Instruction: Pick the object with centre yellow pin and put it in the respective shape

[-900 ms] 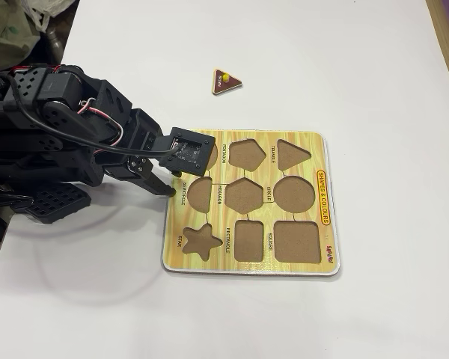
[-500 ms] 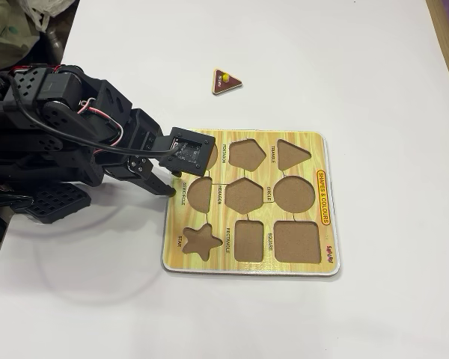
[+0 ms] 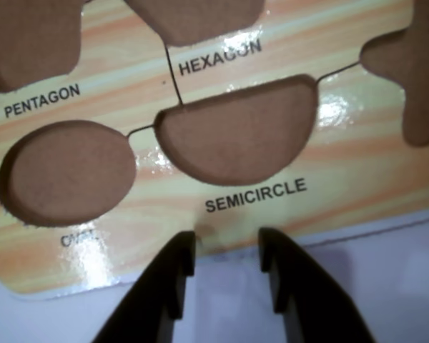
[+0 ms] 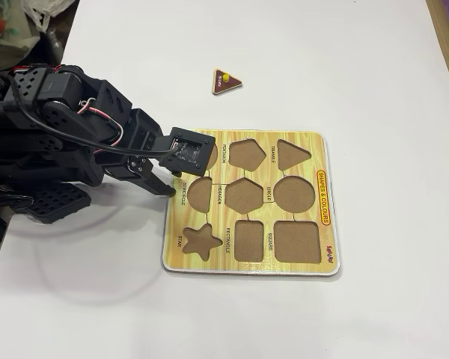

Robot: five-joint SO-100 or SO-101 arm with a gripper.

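A brown triangle piece with a yellow centre pin [image 4: 226, 81] lies on the white table beyond the far edge of the wooden shape board [image 4: 307, 142]. It is out of the wrist view. The board's triangle cutout [image 4: 293, 153] is empty, as are the others. My gripper [image 4: 165, 187] hovers at the board's left edge in the fixed view, far from the piece. In the wrist view the gripper [image 3: 227, 239] is open and empty, its black fingers over the board's rim [image 3: 357, 164] just below the semicircle cutout [image 3: 236, 132].
The wrist view shows empty oval [image 3: 68, 171], pentagon [image 3: 28, 36], hexagon [image 3: 193, 18] and star [image 3: 415, 71] cutouts. The black arm [image 4: 67, 127] fills the left of the fixed view. White table surrounds the board.
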